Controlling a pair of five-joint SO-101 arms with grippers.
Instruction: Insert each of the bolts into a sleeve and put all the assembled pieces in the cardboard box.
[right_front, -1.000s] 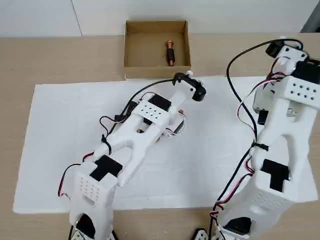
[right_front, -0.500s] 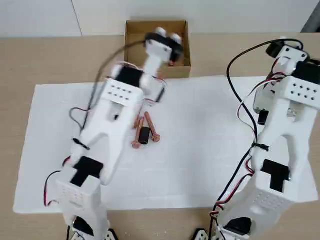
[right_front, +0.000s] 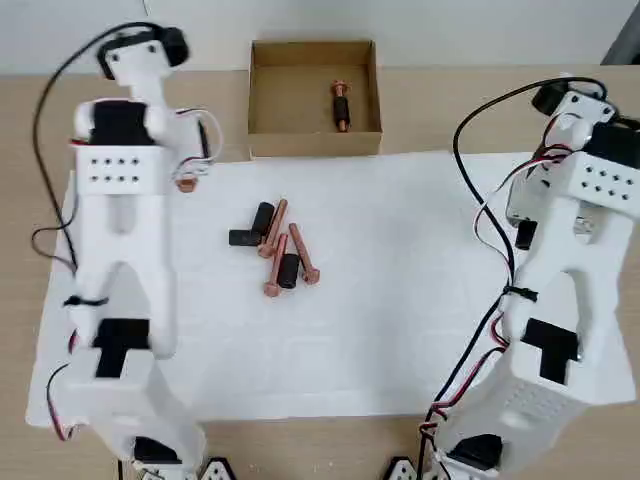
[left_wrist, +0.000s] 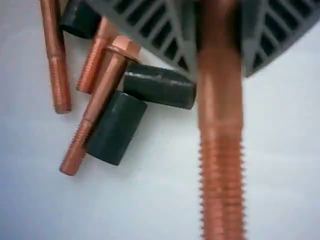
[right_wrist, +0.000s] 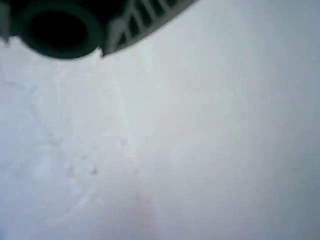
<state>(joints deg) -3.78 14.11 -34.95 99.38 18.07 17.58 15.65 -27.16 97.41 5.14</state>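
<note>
My left gripper (right_front: 187, 178) hangs over the left end of the white mat, shut on a copper bolt (left_wrist: 220, 125) whose threaded end sticks out of the jaws. Three copper bolts (right_front: 273, 228) and three black sleeves (right_front: 288, 270) lie jumbled at the mat's centre; the left wrist view has this pile (left_wrist: 115, 127) beyond the held bolt. The cardboard box (right_front: 263, 95) stands at the back, with one assembled bolt-and-sleeve piece (right_front: 341, 105) inside. Over the mat's right end my right gripper (right_front: 522, 225) is shut on a black sleeve (right_wrist: 57, 30), seen end-on with its bore showing.
The white mat (right_front: 400, 300) covers most of the wooden table (right_front: 450, 110). Both arms' cables loop beside them. Open mat lies between the pile and the right arm.
The left arm swung from over the pile, past the box front, out to the far left with a bolt in its gripper, uncovering the pile. The right arm has stayed still.
</note>
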